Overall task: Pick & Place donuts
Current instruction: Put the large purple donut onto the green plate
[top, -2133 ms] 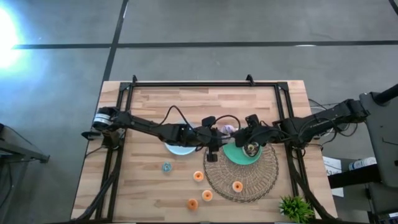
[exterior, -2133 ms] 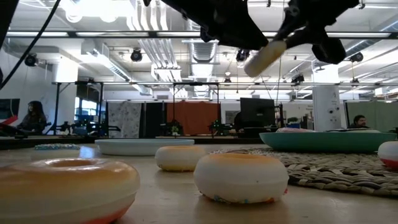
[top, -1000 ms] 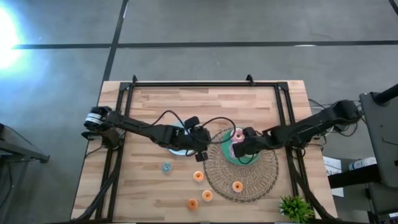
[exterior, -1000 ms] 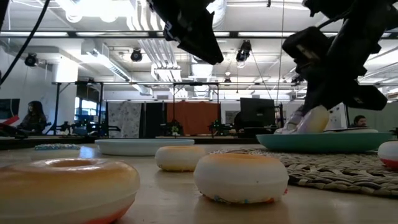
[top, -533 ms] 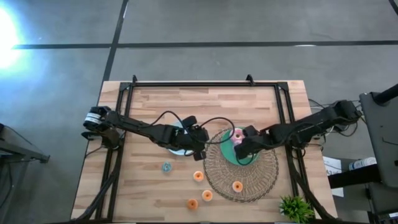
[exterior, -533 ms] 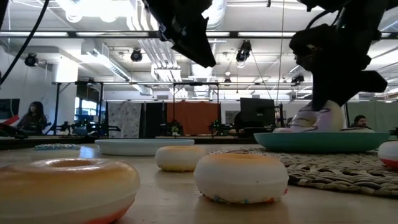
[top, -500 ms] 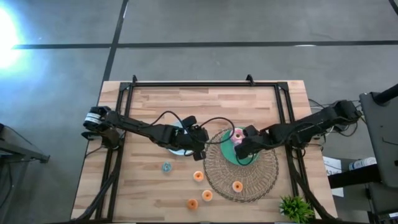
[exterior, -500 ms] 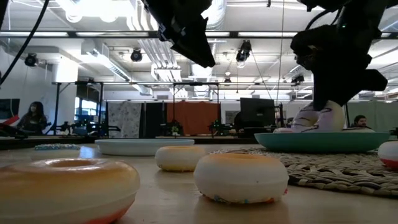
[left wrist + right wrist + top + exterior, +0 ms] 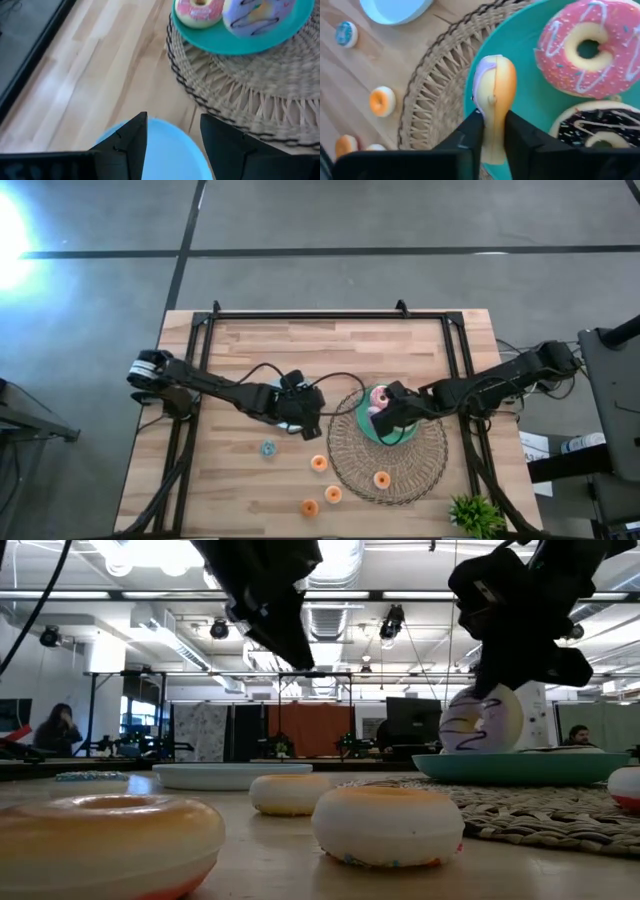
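My right gripper [image 9: 380, 418] is over the green plate [image 9: 530, 115] on the wicker mat [image 9: 390, 465], shut on the lilac donut [image 9: 492, 95]. The pink donut [image 9: 587, 47] and the dark brown donut [image 9: 592, 132] lie flat on that plate. My left gripper [image 9: 172, 145] hangs open above the light-blue plate [image 9: 165, 157] and touches nothing. Several orange mini donuts [image 9: 319, 464] and a teal one [image 9: 267, 448] lie on the table near the front; one orange mini [image 9: 381, 479] lies on the mat. My right gripper pinches the lilac donut between its two fingers [image 9: 470, 135], one on the iced face and one on the plain underside, at the ring's rim [image 9: 492, 137]. The donut stands on edge [image 9: 485, 720] just over the green plate; whether its lower edge touches the plate I cannot tell.
A small potted plant [image 9: 475, 515] stands at the table's near right corner. Bare wood lies along the far side of the table [image 9: 330, 340]. A black frame rail [image 9: 330, 315] runs along the far edge. People sit in the room beyond.
My left gripper has drawn back toward the table's left, from the mat's edge to above the light-blue plate. My right gripper has stayed shut on the lilac donut over the green plate, moving lower; the donut has turned more upright, its iced face now toward the near side.
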Tool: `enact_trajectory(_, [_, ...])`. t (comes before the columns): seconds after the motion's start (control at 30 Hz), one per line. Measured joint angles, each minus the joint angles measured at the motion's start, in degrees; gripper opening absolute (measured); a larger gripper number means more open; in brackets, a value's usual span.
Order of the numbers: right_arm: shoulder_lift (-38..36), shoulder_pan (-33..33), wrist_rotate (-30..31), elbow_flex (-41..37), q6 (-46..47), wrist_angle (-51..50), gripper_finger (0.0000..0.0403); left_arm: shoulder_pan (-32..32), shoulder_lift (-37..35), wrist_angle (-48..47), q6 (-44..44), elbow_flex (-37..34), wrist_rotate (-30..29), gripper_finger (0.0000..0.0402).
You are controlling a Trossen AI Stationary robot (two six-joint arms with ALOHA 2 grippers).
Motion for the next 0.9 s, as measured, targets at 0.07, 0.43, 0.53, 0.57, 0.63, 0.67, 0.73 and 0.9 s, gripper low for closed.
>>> enact_trajectory(0.07, [0.1,0.0,0.4,-0.1,0.7,-0.5,0.0020,-0.6,-1.5,0.0,-2.1,-2.4,0.0,0.0158])
enact_trajectory(0.43, [4.1,0.0,-2.6,-1.4,3.7,5.3,0.0024,-2.8,-12.6,2.2,-12.7,-15.5,-2.8,0.0158])
enact_trajectory(0.53, [6.0,0.0,-2.6,-1.4,3.9,4.6,0.0047,-2.9,-15.0,2.6,-13.9,-17.6,-3.4,0.0158])
enact_trajectory(0.57, [6.4,0.0,-2.7,-1.4,4.0,4.5,0.0056,-2.9,-15.7,2.5,-14.3,-18.2,-3.5,0.0158])
enact_trajectory(0.63, [6.9,0.0,-3.5,-1.4,4.0,4.4,0.0076,-2.9,-16.9,2.6,-14.9,-19.1,-3.9,0.0158])
enact_trajectory(0.67, [7.1,0.0,-3.9,-1.3,3.8,3.9,0.0086,-2.9,-17.4,2.4,-15.0,-19.4,-4.0,0.0158])
enact_trajectory(0.73, [7.2,0.0,-4.3,-1.1,2.7,2.8,0.0107,-2.9,-17.7,2.3,-15.1,-19.6,-4.3,0.0158])
enact_trajectory(0.9, [7.1,0.0,-4.4,0.8,1.1,-2.7,0.0156,-2.9,-18.1,2.6,-15.0,-19.9,-4.6,0.0158])
